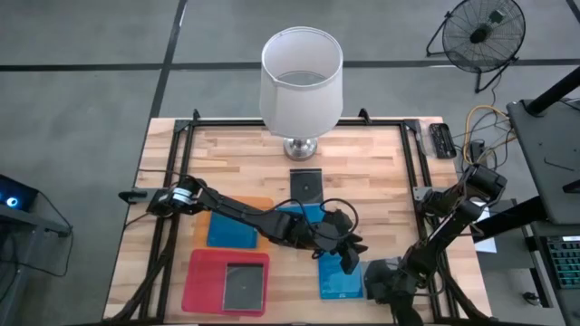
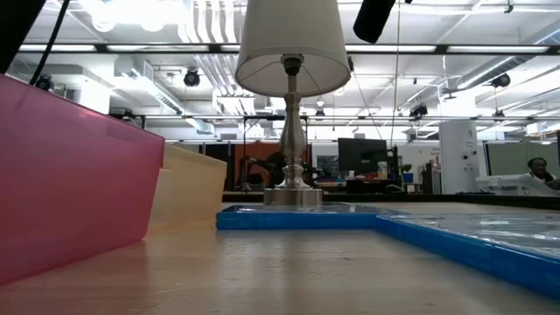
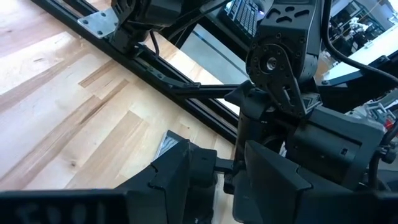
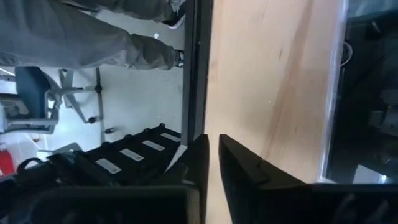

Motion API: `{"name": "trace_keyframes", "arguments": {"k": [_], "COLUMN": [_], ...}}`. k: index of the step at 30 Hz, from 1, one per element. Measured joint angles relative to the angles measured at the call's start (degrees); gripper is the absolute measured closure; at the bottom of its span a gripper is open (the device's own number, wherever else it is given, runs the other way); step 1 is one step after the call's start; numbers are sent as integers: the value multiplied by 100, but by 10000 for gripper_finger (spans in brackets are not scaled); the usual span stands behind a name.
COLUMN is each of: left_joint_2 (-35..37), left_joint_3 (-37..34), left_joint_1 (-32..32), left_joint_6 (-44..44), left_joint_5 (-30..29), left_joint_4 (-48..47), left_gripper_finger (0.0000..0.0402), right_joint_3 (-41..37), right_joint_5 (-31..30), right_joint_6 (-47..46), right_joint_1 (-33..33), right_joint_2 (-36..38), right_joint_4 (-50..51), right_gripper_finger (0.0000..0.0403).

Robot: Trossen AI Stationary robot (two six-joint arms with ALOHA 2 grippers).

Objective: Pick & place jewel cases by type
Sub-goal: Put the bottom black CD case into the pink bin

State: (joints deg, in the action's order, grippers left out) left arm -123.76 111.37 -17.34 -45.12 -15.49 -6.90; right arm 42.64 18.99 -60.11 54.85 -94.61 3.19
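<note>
Blue jewel cases (image 1: 340, 279), three visible

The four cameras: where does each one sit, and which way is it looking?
High view: above the table, looking straight down; the left arm and right arm both show.
Low view: at tabletop height, looking level towards the lamp; no gripper shows.
Left wrist view: on the left arm, looking past the open left gripper at the right arm.
Right wrist view: on the right arm, looking past the shut right gripper along the table.
Shared: high and low views both show the lamp and a blue jewel case.
</note>
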Motion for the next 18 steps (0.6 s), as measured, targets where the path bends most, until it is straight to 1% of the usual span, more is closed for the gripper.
{"name": "trace_keyframes", "arguments": {"k": [2,7,18], "left_joint_2": [2,2,2], "left_joint_3": [-2,-2,-4], "left_joint_1": [2,0,1], "left_joint_6": [0,-2,-35], "left_joint_5": [30,62,112], "left_joint_4": [-2,-3,0], "left_gripper_finger": [264,264,264], "right_joint_3": [-8,-12,-110], "right_joint_5": [-127,-388,-351], "right_joint_6": [21,109,499], "right_joint_1": [0,0,-140], "right_joint_2": [-21,-50,-37], "right_joint_4": [151,478,653], "right_gripper_finger": [390,394,395]}}
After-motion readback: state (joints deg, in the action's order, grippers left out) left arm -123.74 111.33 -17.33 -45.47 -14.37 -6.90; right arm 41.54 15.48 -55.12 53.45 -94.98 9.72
